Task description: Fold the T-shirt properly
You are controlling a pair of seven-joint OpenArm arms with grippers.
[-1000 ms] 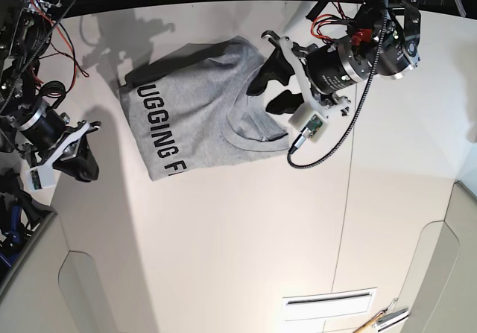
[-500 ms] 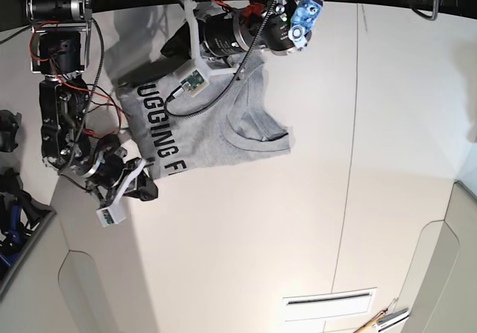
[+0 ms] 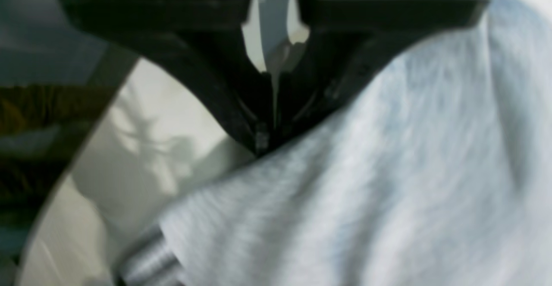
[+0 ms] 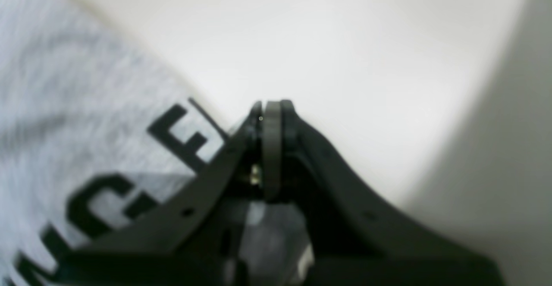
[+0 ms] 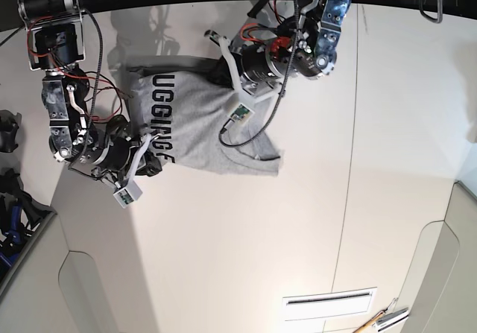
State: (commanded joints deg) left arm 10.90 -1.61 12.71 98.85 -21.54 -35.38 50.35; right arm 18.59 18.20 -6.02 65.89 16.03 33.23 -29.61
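Observation:
The heather-grey T-shirt (image 5: 197, 128) lies bunched on the white table, black lettering up along its left side. My left gripper (image 5: 222, 68) is at the shirt's far edge. In the left wrist view it (image 3: 265, 141) is shut, with its tips pinching the grey fabric (image 3: 388, 169). My right gripper (image 5: 155, 162) sits at the shirt's near left corner, by the end of the lettering. In the right wrist view it (image 4: 269, 107) is shut, and the shirt's (image 4: 64, 83) edge runs in under its fingers beside the letter F.
A seam (image 5: 344, 199) runs down the white table. A slotted plate (image 5: 328, 303) and small tools (image 5: 381, 319) lie at the near right. Dark gear (image 5: 9, 199) and cables crowd the left edge.
The left gripper has moved right and nearer, onto the shirt's far edge. The right gripper has moved up to the lettered corner. The shirt has shifted and drawn in at its left side.

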